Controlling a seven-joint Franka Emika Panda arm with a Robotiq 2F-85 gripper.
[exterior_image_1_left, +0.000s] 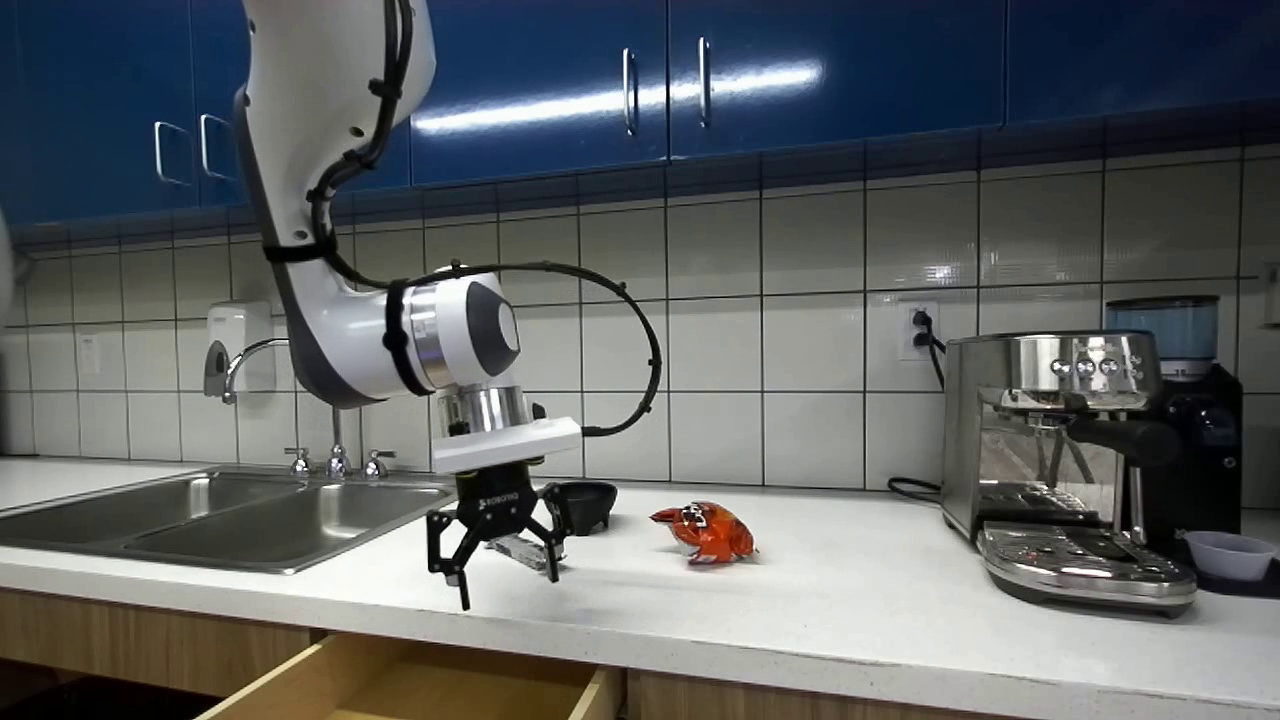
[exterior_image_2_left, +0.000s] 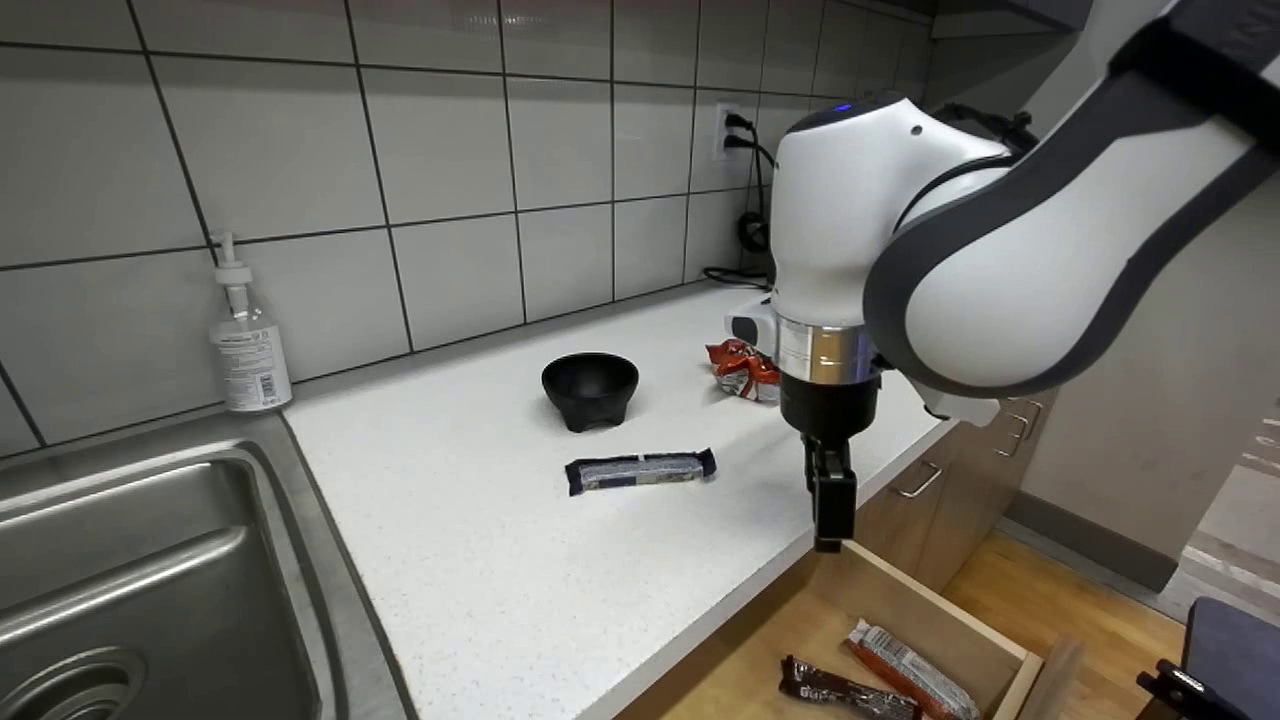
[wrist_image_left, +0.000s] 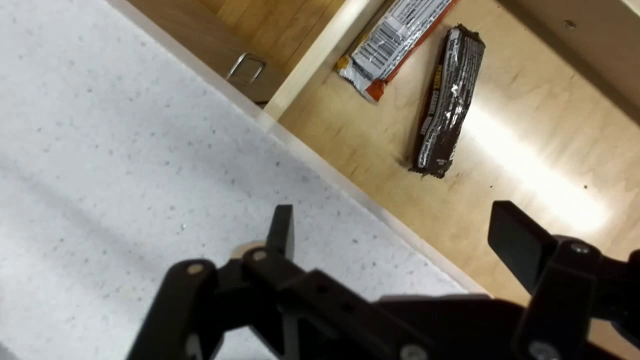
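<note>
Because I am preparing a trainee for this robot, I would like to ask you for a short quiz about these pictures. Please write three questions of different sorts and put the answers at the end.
1. True or false: the black bowl stands upright on the countertop.
2. Multiple choice: in the wrist view, where does the brown bar lie?
A) in the sink
B) in the open drawer
C) on the coffee machine
3. Short answer: is the hand open or shut, and does it hold anything?

Key:
1. True
2. B
3. Open, and it holds nothing
</note>
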